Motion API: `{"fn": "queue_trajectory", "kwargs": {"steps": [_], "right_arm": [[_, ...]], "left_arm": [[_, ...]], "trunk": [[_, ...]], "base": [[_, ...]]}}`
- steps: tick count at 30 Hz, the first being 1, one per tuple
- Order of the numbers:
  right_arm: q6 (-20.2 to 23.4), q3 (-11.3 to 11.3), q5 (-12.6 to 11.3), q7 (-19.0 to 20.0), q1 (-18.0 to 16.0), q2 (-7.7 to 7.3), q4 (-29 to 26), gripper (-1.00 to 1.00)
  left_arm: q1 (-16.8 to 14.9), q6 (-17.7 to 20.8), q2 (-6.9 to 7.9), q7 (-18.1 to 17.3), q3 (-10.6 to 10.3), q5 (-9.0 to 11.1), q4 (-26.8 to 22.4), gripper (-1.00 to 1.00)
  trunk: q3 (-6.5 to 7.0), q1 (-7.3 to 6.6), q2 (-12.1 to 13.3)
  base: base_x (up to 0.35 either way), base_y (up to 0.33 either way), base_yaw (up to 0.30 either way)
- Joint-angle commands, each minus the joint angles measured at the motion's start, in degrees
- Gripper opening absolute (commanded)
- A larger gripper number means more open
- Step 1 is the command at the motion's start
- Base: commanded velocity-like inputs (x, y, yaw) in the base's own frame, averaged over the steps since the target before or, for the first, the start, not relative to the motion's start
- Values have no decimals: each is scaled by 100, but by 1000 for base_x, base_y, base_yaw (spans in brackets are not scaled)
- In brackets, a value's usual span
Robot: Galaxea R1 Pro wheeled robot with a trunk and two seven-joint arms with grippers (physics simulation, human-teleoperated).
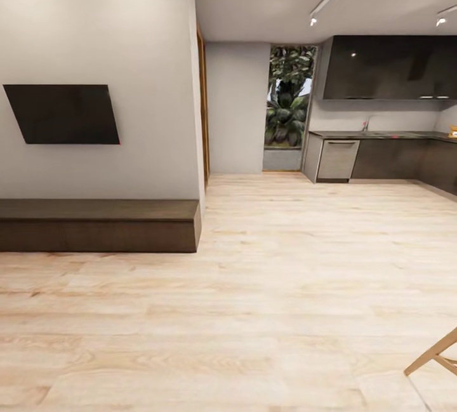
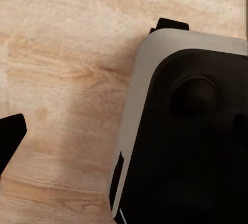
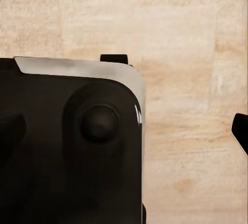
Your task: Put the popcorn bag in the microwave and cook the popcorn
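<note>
Pale wooden floor stretches ahead of me across an open room, and beyond it, at the far right, lies the kitchen with its dark glossy wall cabinets above a long countertop on dark fronts. A white wall to my left carries a black television over a low dark bench, and a tall window full of green leaves stands between that wall and the kitchen. A steel-fronted appliance sits at the near end of the cabinet run, and a wooden chair leg pokes in close beside me on the right. Both wrist cameras look down at the floor past my own base; a dark fingertip of the left gripper and one of the right gripper cross the edges, too little for me to tell whether either hand is released or clenched. I judge I am on the way, with nothing grasped yet. The popcorn bag I cannot make out; a small tan-yellow speck at the far right end of the countertop is too small to name. Driving on, I could clip the chair with my base or swing wide and meet the counter corner at a poor angle. No writing is readable anywhere.
</note>
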Motion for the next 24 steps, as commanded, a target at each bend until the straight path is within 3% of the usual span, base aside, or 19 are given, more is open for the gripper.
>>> {"fn": "queue_trajectory", "kwargs": {"steps": [1, 24], "right_arm": [[-19, 4, -1, -2, -4, 1, 5, 100], [-255, -23, -10, 37, -4, 3, 5, 100]], "left_arm": [[2, 34, -2, -3, 27, 1, -14, 100], [1, 34, -2, 6, 36, 4, -6, 100]], "trunk": [[-6, 3, -2], [-6, 3, -2]], "base": [[346, 0, 0], [345, 0, 0]]}}
